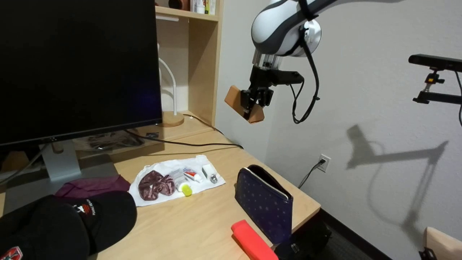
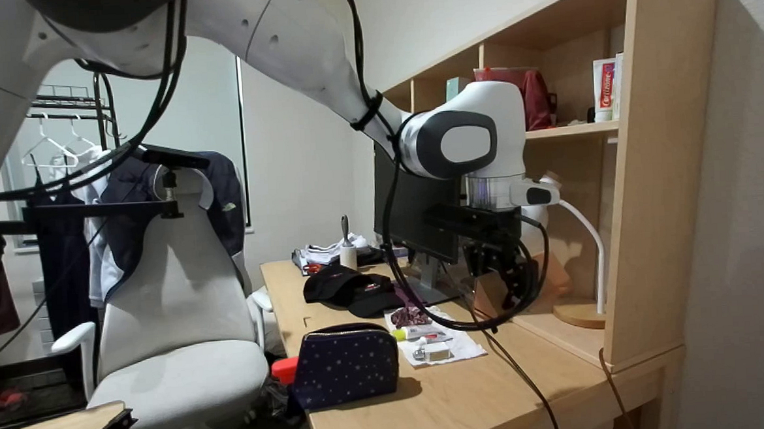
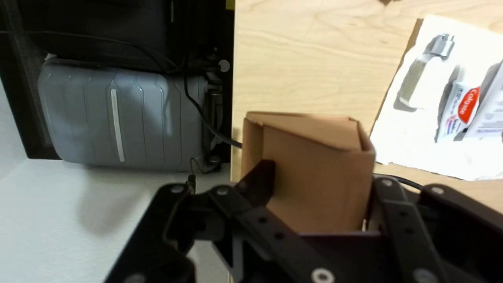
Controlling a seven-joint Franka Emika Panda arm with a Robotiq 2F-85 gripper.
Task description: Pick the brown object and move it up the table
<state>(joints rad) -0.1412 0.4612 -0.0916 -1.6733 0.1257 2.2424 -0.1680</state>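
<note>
The brown object is a tan cardboard box point(image 3: 314, 188), close to the camera in the wrist view. My gripper point(image 3: 319, 179) is shut on it, with one finger against its left part and one along its right side. In an exterior view the brown object point(image 1: 234, 98) hangs tilted below the gripper point(image 1: 249, 110), high above the table point(image 1: 187, 224) near the wall. It also shows in an exterior view as a brown box point(image 2: 489, 295), partly hidden by the fingers and cables. The table point(image 3: 306, 59) lies below it in the wrist view.
A dark blue starry pouch point(image 1: 265, 202) stands near the table's edge beside a red bar point(image 1: 252, 240). White paper point(image 1: 213, 184) holds toiletries and a maroon scrunchie point(image 1: 155, 186). Black caps point(image 1: 72, 224), a monitor point(image 1: 79, 65), a lamp point(image 1: 175, 86) and a shelf unit point(image 2: 655, 193) stand around.
</note>
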